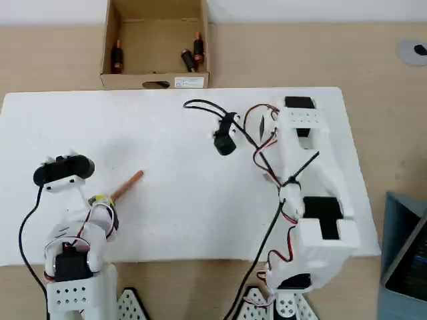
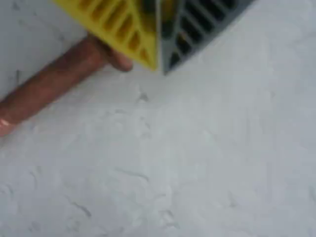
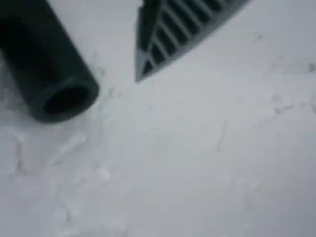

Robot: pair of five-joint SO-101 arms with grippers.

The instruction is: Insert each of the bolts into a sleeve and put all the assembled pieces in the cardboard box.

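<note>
Clearly the left jaws are shut beside one end of the copper bolt (image 1: 127,185), low over the white mat (image 1: 167,220) and well apart from the black sleeve (image 3: 54,74) by the right jaws, whose state cannot be told. If pinched so near its end, the bolt may swivel and miss the sleeve's bore.

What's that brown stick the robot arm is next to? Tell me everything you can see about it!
It is the bolt, a thin, straight, smooth rod, copper-brown like metal. The left gripper is shut beside one end, whose rounded tip pokes out past the yellow finger. The rest slants out over the white mat, away from the arm. It is bare, with nothing slid over it. Whether it touches the mat cannot be told.
</note>
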